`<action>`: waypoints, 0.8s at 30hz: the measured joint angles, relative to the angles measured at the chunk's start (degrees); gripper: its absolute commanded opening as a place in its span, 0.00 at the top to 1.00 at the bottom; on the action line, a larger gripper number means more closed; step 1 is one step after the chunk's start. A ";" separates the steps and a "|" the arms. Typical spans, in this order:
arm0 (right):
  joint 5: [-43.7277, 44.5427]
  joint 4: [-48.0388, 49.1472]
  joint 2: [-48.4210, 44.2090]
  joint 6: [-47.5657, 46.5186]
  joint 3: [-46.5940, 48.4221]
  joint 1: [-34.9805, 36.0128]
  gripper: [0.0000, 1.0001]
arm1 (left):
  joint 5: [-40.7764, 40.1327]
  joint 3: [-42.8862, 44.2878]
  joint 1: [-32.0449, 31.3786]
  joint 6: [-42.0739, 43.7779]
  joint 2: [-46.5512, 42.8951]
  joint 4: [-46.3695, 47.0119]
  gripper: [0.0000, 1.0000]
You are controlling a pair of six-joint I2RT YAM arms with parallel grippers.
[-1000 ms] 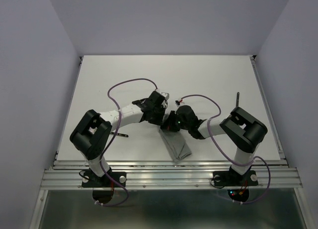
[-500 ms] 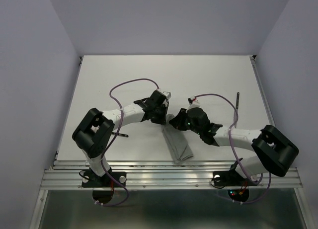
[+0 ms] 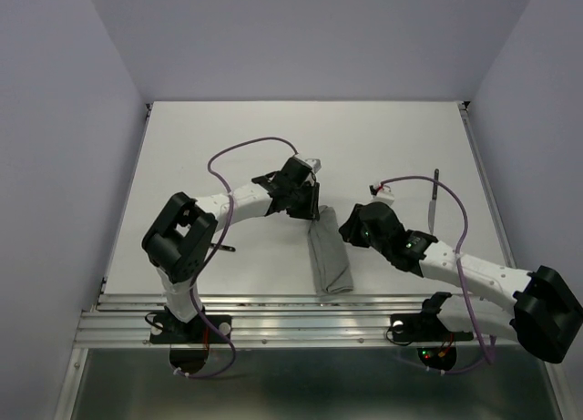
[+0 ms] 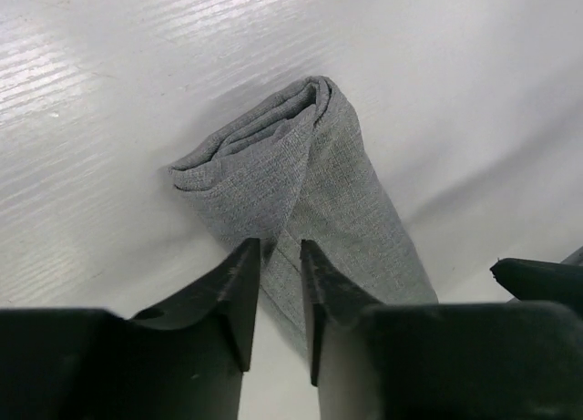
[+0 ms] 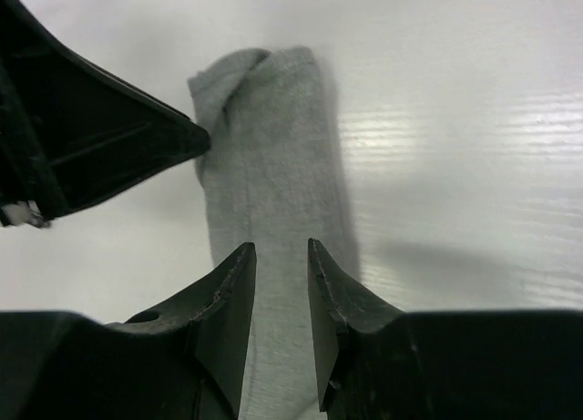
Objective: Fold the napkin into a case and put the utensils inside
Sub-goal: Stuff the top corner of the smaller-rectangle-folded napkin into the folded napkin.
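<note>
The napkin, folded into a narrow grey case, lies flat on the table near its front edge. In the left wrist view the case shows its layered far end. My left gripper hovers over that far end, jaws slightly open, nothing between them. My right gripper sits just right of the case, open and empty, with the case under it. One dark utensil lies far right. Another utensil pokes out by the left arm.
The left gripper's black finger reaches in at the left of the right wrist view, close to the case's end. A raised rail runs along the table's front edge. Purple cables loop above both arms.
Both grippers have opened and let go of the cloth. The right arm has swung out to the right and drawn back. The left gripper has shifted slightly right; the case lies free.
</note>
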 measured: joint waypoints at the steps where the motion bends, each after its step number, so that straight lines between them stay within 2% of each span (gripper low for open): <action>1: 0.02 -1.84 -0.42 -0.09 0.00 0.00 0.68 | 0.09 0.04 0.00 -0.02 -0.04 -0.07 0.55; 3: -0.39 -4.57 -0.57 -0.44 0.00 0.00 0.77 | 0.11 0.04 -0.02 0.07 -0.37 -0.35 0.52; 8: -2.80 -7.82 -0.37 -1.05 0.00 0.50 0.84 | -0.72 0.44 0.00 0.50 -4.11 -3.34 0.52; 12: -3.50 -8.11 0.72 -0.42 0.00 3.63 0.95 | -1.73 1.18 0.37 0.79 -9.25 -5.14 0.52; 18: -4.90 -7.87 4.63 3.04 0.00 10.23 0.99 | -2.56 -0.04 2.58 0.83 -15.50 -5.66 0.52; 22: -5.42 -6.91 7.89 5.81 0.00 12.35 0.99 | -2.67 -5.01 4.68 0.44 -18.69 -5.38 0.53; 24: -5.81 -5.05 10.69 6.49 0.00 12.79 0.99 | -2.05 -8.48 5.07 -0.09 -19.23 -4.59 0.57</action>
